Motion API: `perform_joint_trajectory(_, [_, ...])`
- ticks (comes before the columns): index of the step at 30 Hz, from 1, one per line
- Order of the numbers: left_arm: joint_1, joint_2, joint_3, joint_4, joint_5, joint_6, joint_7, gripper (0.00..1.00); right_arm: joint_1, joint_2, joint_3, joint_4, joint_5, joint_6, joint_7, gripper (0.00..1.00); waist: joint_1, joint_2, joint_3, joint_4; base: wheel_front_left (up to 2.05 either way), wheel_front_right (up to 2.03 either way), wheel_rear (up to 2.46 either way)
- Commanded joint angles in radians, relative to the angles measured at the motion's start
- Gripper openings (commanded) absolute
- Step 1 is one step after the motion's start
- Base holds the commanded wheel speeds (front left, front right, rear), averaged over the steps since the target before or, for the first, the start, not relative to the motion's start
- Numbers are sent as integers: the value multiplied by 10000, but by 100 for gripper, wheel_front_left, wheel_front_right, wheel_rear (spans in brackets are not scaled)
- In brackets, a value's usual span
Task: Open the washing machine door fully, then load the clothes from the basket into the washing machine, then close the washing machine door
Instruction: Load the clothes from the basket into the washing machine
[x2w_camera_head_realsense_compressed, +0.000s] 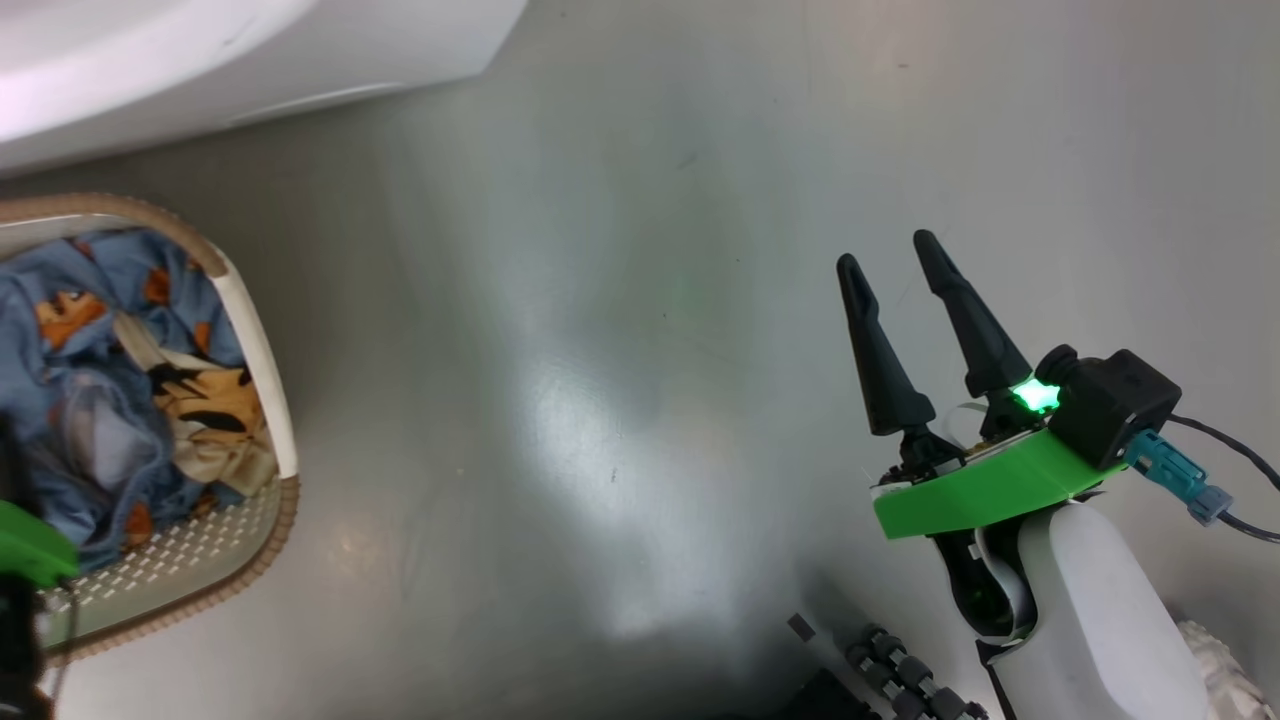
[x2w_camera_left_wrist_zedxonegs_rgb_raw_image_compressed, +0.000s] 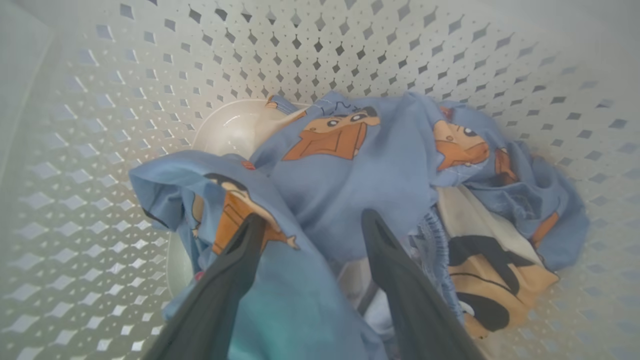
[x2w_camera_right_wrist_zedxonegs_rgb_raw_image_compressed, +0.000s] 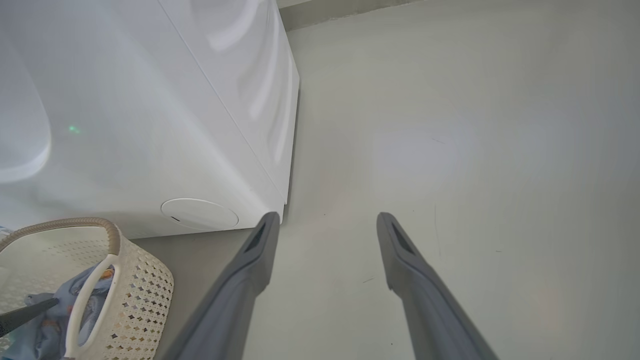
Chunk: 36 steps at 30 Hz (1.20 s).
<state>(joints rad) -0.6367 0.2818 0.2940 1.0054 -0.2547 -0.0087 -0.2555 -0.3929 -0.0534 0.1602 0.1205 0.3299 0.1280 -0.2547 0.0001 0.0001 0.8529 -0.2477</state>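
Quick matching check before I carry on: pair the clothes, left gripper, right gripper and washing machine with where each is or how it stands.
Things:
1. clothes
2. left gripper
3. right gripper
4. washing machine

Place or state:
A. open, above bare floor
B. bundled in the basket
C. white, next to the basket
D. open, fingers pointing down at the clothes, inside the basket walls

Pairs: 1-B, 2-D, 3-A, 4-C
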Motion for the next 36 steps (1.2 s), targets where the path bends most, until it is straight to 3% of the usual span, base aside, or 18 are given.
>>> perform_joint_trajectory(1, [56, 594, 395, 159, -200, 35, -63, 100, 181, 32, 308, -240, 163, 27, -71, 100, -1, -1, 191, -164, 0, 0, 0])
perform_joint_trajectory(8, [-659, 949, 869, 1074, -787, -328, -62, 100, 118, 32, 465, -284, 301, 27, -71, 100, -1, -1, 388, -353, 0, 0, 0])
perform_joint_trajectory(17, [-1763, 1487, 632, 2323, -998, -907, 671, 100, 60, 32, 622, -292, 465, 27, -71, 100, -1, -1, 554, -497, 0, 0, 0])
perform_joint_trajectory(29, [-2286, 1961, 367, 2738, -1094, -1012, 2234, 100, -62, 32, 738, -298, 638, 27, -71, 100, -1, -1, 743, -660, 0, 0, 0])
perform_joint_trajectory(30, [-2310, 1942, 338, 2753, -1103, -1020, 2359, 84, -64, 32, 731, -292, 639, 27, -71, 100, -1, -1, 741, -660, 0, 0, 0])
perform_joint_trajectory(32, [-2395, 1868, 364, 2767, -1208, -1050, 2377, 0, -67, 32, 715, -274, 633, 27, -71, 100, -1, -1, 717, -636, 0, 0, 0])
perform_joint_trajectory(36, [-2404, 1625, 236, 2777, -1271, -1129, 2163, 0, -112, 32, 714, -243, 611, 27, -71, 100, -1, -1, 490, -560, 0, 0, 0])
